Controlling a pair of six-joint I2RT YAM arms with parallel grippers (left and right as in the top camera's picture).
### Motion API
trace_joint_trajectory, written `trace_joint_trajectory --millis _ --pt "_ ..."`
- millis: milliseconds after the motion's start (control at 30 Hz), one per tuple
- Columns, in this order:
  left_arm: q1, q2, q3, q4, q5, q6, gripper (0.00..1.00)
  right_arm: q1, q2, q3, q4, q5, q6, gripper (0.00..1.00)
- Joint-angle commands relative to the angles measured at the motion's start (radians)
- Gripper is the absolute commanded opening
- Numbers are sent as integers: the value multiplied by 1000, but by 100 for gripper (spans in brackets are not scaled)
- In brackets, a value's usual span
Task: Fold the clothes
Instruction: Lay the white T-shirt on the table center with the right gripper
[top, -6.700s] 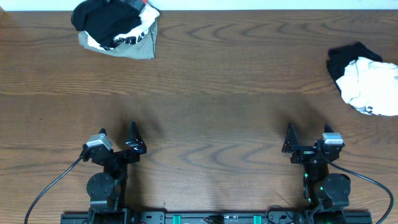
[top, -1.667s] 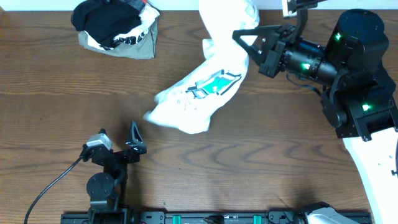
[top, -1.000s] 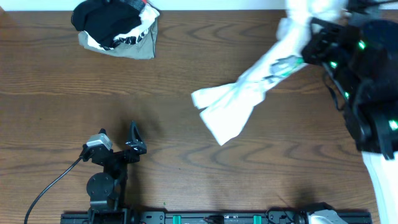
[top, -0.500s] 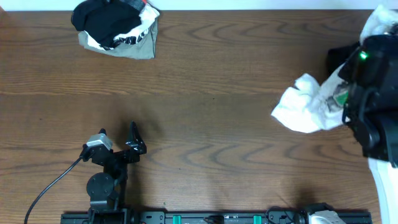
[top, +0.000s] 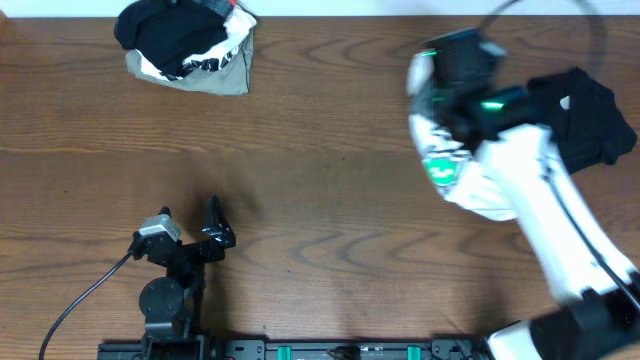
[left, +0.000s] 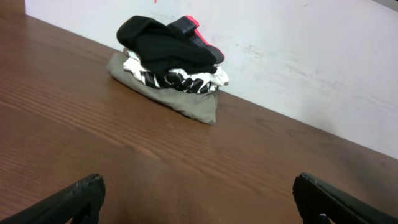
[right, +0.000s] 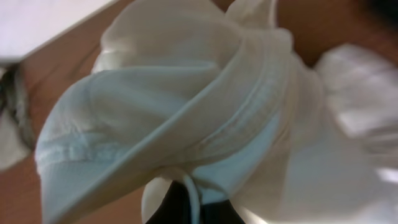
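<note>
Left arm parked at the near edge of the worktop (top: 330, 150). Left claw (left: 199, 204) stands wide open with nothing between its fingers; only the two dark fingertips (left: 81, 198) show at the bottom corners of the left wrist view.

Right arm reaches out over the right half of the worktop. Right claw (right: 180, 208) is closed on the white T-shirt (right: 186, 93). The right wrist view is filled with bunched white cloth, with hems and folds gathered down toward the dark fingers at the bottom edge.

From overhead, the white T-shirt (top: 465, 195) hangs in a crumpled mass under the arm's forward end, right of centre. A small green patch shows on it. The picture is blurred there, so I cannot tell whether the cloth's lower edge touches the wood or hangs clear.

A black garment (top: 585, 115) lies just beside it, toward the far right edge.

A pile of clothes (top: 185, 45) sits at the far left corner, well apart from both arms. In the left wrist view the pile of clothes (left: 171, 68) has black cloth on top with a bit of red. Below that is white with black print, and olive-grey lies underneath against the worktop.
</note>
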Motion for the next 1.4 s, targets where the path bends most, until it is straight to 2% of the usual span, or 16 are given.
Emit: trace_joint_trajectory --millis 0,67,100,167,200,300,400,600,700,767,967,1200,1367 --pt "3 -6 -18 -37 -13 6 98 130 80 14 69 -30 129 1" --pt "3 -6 -18 -37 -13 6 98 200 129 14 139 -29 128 3" --pt "3 -6 -18 -37 -13 6 98 229 147 14 166 -24 128 9" --pt "3 -6 -18 -37 -13 6 98 289 180 14 212 5 127 29" --pt "3 -6 -18 -37 -13 6 98 313 192 14 230 21 127 35" --pt "3 -6 -18 -37 -13 6 98 362 200 14 267 53 92 45" --pt "3 -6 -18 -37 -12 6 98 376 177 17 280 98 13 46" --pt "3 -6 -18 -37 -12 6 98 309 51 19 206 180 -142 71" --pt "3 -6 -18 -37 -12 6 98 229 19 18 170 160 -283 75" --pt "3 -6 -18 -37 -12 6 98 163 21 17 148 79 -397 76" --pt "3 -6 -18 -37 -13 6 98 -13 121 3 138 -439 -674 75" --pt "3 -6 -18 -37 -12 6 98 -87 280 3 184 -740 -743 71" --pt "3 -6 -18 -37 -13 6 98 -81 385 3 194 -764 -744 70"
